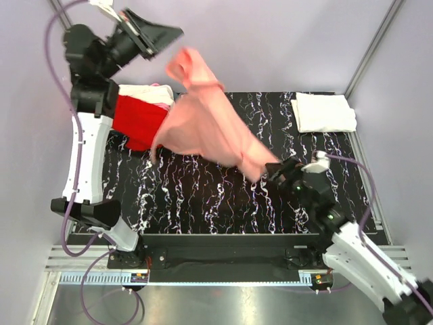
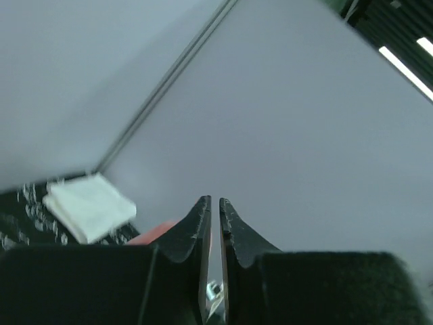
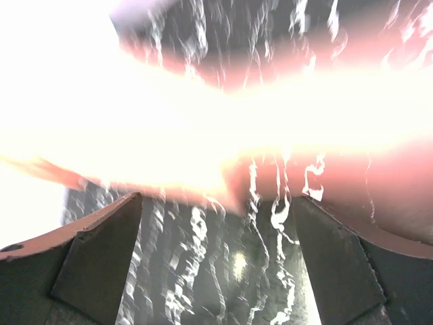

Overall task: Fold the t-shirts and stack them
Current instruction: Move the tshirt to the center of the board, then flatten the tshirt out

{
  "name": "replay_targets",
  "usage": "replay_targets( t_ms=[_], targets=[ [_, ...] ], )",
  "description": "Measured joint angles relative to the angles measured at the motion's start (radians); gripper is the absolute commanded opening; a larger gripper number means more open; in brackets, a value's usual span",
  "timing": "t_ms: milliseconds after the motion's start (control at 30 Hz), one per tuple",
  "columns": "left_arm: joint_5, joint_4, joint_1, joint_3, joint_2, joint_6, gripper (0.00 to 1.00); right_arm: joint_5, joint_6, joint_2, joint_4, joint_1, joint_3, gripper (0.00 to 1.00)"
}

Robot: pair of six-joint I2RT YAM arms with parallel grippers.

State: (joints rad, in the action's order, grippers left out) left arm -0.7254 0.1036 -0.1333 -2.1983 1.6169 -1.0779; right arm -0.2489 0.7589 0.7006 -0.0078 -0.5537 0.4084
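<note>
From above, the pink shirt (image 1: 210,122) hangs over the table (image 1: 203,196), its top just beside the raised left hand (image 1: 177,32) and its lower end at the right hand (image 1: 274,172). The left wrist view shows that hand's fingers (image 2: 199,230) pressed almost together on nothing, the white shirt (image 2: 88,206) well apart. In the right wrist view the fingers (image 3: 101,257) stand spread wide, with glaring pink cloth just ahead of them.

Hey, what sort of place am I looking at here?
Most likely a lab robot cell, not a home: plain grey panel walls on metal posts, robot arms bolted to a rail, a black marbled mat.
</note>
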Motion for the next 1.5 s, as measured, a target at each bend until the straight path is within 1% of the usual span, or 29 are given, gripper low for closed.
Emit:
replay_targets(
  t_ms=[100,133,200,233,267,300,367,400,500,600,667,767,833,900,933,1000,1067,1100,1167,1300,1500],
  targets=[
    [-0.005,0.156,-0.066,0.13,-0.026,0.13,0.14,-0.089,0.01,-0.208,-0.154,0.0,0.038,1.0],
    [0.002,0.192,-0.094,0.211,-0.053,0.174,0.1,-0.114,0.01,-0.262,-0.206,0.0,0.062,1.0],
    [0.027,0.249,-0.165,0.4,-0.12,0.25,0.11,-0.148,0.002,-0.346,-0.295,0.0,0.121,1.0],
    [0.041,0.29,-0.202,0.491,-0.151,0.281,0.15,-0.157,-0.005,-0.369,-0.334,0.0,0.154,1.0],
    [0.06,0.309,-0.257,0.59,-0.177,0.313,0.29,-0.159,-0.01,-0.378,-0.366,0.0,0.187,1.0],
    [0.077,0.327,-0.298,0.663,-0.194,0.341,0.4,-0.157,-0.014,-0.376,-0.388,0.0,0.211,1.0],
    [0.114,0.36,-0.369,0.779,-0.217,0.374,0.53,-0.149,-0.017,-0.335,-0.437,0.0,0.257,1.0],
    [0.135,0.372,-0.394,0.827,-0.226,0.385,0.64,-0.14,-0.018,-0.295,-0.458,0.0,0.274,1.0],
    [0.256,0.421,-0.41,0.962,-0.291,0.418,0.75,-0.075,-0.021,-0.094,-0.495,0.0,0.322,1.0],
    [0.412,0.51,-0.394,1.005,-0.356,0.445,0.77,0.009,-0.045,0.176,-0.51,0.0,0.401,1.0],
    [0.495,0.556,-0.377,1.01,-0.393,0.465,0.77,0.075,-0.08,0.377,-0.522,0.0,0.488,1.0],
    [0.58,0.599,-0.32,1.037,-0.458,0.499,0.77,0.17,-0.14,0.67,-0.558,0.0,0.703,1.0],
    [0.597,0.616,-0.241,1.085,-0.509,0.52,0.77,0.233,-0.174,0.827,-0.585,0.0,0.858,0.98],
    [0.603,0.636,-0.139,1.14,-0.561,0.54,0.77,0.292,-0.194,0.969,-0.59,0.0,1.005,0.96],
    [0.612,0.651,-0.087,1.166,-0.586,0.554,0.77,0.311,-0.197,1.015,-0.599,0.0,1.056,0.95],
    [0.616,0.672,-0.024,1.205,-0.626,0.577,0.78,0.354,-0.198,1.117,-0.615,0.0,1.165,0.93],
    [0.618,0.68,0.006,1.241,-0.665,0.6,0.78,0.392,-0.194,1.194,-0.63,0.0,1.248,0.9],
    [0.618,0.681,0.016,1.264,-0.689,0.613,0.78,0.408,-0.19,1.23,-0.637,0.0,1.283,0.87],
    [0.621,0.671,0.024,1.307,-0.722,0.629,0.78,0.438,-0.177,1.3,-0.656,0.0,1.344,0.87],
    [0.625,0.668,0.029,1.388,-0.765,0.645,0.78,0.472,-0.145,1.383,-0.675,0.0,1.367,0.85],
    [0.62,0.636,0.04,1.392,-0.764,0.664,0.79,0.48,-0.11,1.446,-0.695,0.0,1.366,0.85]
  ],
)
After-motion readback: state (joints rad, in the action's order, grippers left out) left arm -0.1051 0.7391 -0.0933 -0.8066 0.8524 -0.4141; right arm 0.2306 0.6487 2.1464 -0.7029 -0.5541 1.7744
